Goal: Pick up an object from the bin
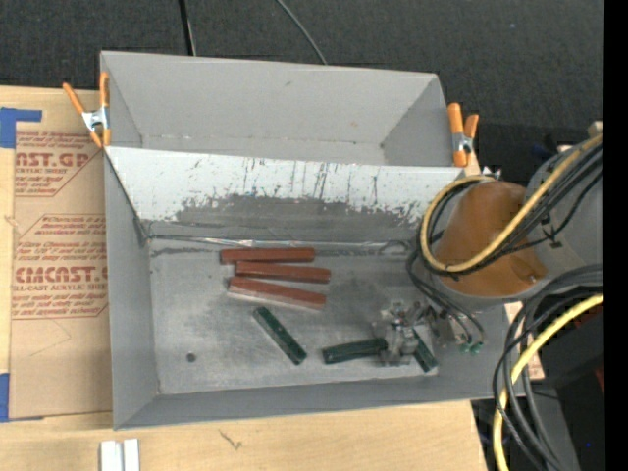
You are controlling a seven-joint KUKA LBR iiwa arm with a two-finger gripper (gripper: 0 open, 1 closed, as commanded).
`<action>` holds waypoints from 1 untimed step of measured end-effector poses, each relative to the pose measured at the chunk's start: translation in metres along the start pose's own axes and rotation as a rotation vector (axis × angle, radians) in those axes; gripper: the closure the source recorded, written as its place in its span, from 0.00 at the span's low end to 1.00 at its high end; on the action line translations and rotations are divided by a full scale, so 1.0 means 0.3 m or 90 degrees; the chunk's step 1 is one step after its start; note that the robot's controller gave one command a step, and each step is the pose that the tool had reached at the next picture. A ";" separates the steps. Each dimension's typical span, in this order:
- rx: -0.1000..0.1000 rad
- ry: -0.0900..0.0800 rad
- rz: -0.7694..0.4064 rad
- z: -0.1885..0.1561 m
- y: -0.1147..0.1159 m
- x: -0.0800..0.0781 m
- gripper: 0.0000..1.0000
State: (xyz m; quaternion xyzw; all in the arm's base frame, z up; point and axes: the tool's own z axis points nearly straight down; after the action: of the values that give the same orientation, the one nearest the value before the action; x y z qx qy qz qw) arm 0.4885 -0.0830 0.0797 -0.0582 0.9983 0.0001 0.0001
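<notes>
In the near right corner of the bin (294,405), the gripper (402,340) sits low at the right end of a dark green bar (351,352); whether it is open or closed cannot be told. Taken so near its tip, the bar could swivel loose.

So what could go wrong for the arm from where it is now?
The gripper is low over the right end of a flat dark green bar, not its middle; lifted from there, the bar might tilt and slip. A shorter dark green piece lies right beside it and could get caught or knocked along. Both sit close to the front wall of the grey metal bin, so the arm might bump it.
</notes>
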 end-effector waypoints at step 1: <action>0.001 -0.001 -0.025 0.014 0.034 -0.010 1.00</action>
State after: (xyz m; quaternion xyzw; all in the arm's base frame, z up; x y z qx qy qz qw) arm 0.4903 -0.0726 0.0757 -0.0775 0.9970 -0.0010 0.0006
